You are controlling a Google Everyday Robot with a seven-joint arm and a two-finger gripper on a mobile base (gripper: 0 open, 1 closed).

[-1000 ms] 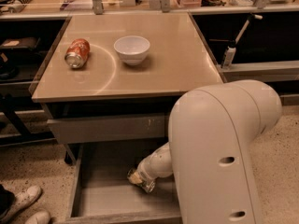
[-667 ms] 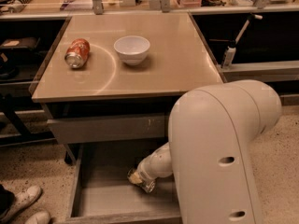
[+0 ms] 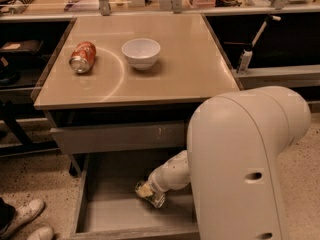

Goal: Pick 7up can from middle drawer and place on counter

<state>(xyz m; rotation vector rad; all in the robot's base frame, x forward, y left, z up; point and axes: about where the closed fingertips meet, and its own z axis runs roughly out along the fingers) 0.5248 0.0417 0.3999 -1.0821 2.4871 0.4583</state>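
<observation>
The middle drawer (image 3: pixel 107 215) is pulled open below the counter (image 3: pixel 190 71). My arm reaches down into it, and my gripper (image 3: pixel 152 194) is at the drawer floor, right at the 7up can (image 3: pixel 146 189). The can shows as a small pale greenish and silvery thing at the gripper's tip, partly hidden by the wrist. I cannot tell whether the can rests on the floor or is lifted off it.
An orange-red can (image 3: pixel 83 57) lies on its side at the counter's left, and a white bowl (image 3: pixel 141 52) stands next to it. The shut upper drawer front (image 3: pixel 120 136) is above the open drawer. My large white arm housing (image 3: pixel 245 169) fills the lower right. Shoes (image 3: pixel 26 219) are at the lower left.
</observation>
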